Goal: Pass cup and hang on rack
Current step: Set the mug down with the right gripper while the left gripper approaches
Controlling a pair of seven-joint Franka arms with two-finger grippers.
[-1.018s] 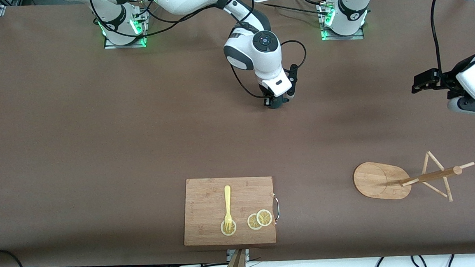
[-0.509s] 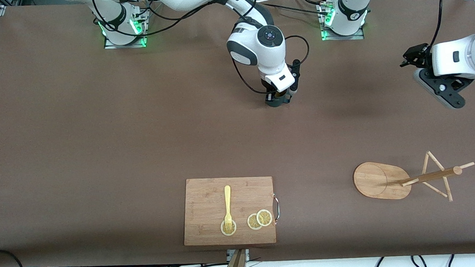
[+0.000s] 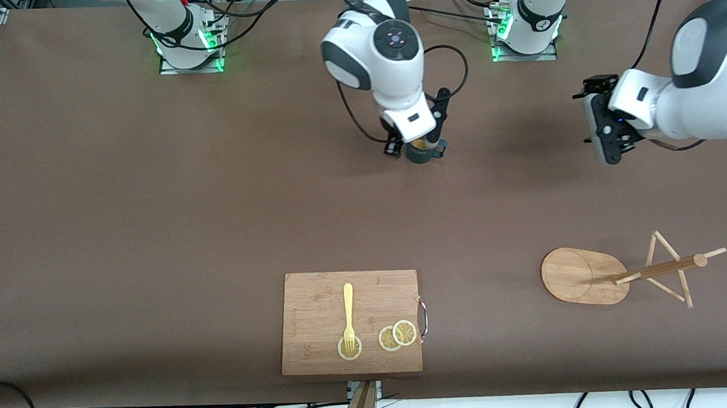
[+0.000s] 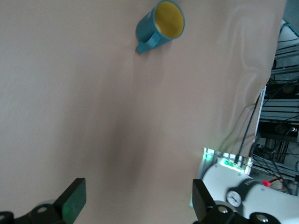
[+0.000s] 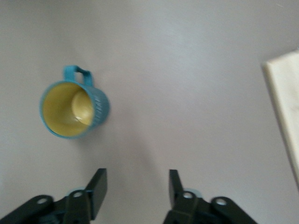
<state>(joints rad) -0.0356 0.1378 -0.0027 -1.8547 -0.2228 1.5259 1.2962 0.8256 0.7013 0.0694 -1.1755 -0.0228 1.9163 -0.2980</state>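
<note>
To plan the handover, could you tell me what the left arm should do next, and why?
Probably carry the open left gripper toward the cup: it stands upright on the table, and the open right gripper is not holding it.

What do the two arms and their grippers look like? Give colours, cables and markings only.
The right arm and the left arm are glossy white shells with dark grey joint bands and round dark caps. Black cables loop loosely beside the wrists. The bases glow green. The right gripper and the left gripper are black, each with two flat, blocky fingers.
</note>
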